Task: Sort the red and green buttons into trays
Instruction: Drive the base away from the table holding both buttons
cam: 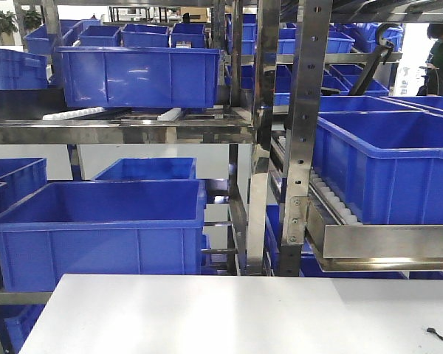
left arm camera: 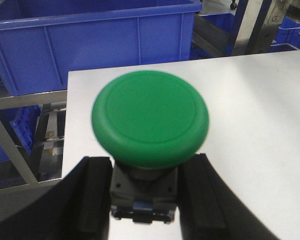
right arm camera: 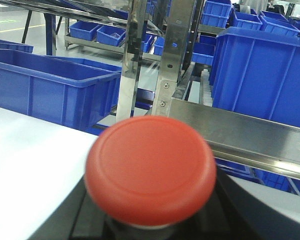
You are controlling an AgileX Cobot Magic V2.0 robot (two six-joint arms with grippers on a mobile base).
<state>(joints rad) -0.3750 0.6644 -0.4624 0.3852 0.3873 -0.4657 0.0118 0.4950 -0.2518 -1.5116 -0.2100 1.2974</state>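
The green button (left arm camera: 150,117), a round mushroom cap on a dark boxy body, fills the left wrist view; my left gripper (left arm camera: 146,192) is shut on its body, one black finger (left arm camera: 97,195) on each side. It hangs above the white table (left arm camera: 250,115). The red button (right arm camera: 151,170) fills the lower right wrist view, and my right gripper (right arm camera: 152,225) is shut on the body under its cap, which hides most of the fingers. Both trays are out of view. The front view shows neither gripper nor button.
Deep blue crates (cam: 103,228) sit on steel racks (cam: 299,133) right behind the white table (cam: 229,313). The left wrist view shows the table's left edge and a blue crate (left arm camera: 90,42) beyond it. A steel rack rail (right arm camera: 240,135) runs close behind the red button.
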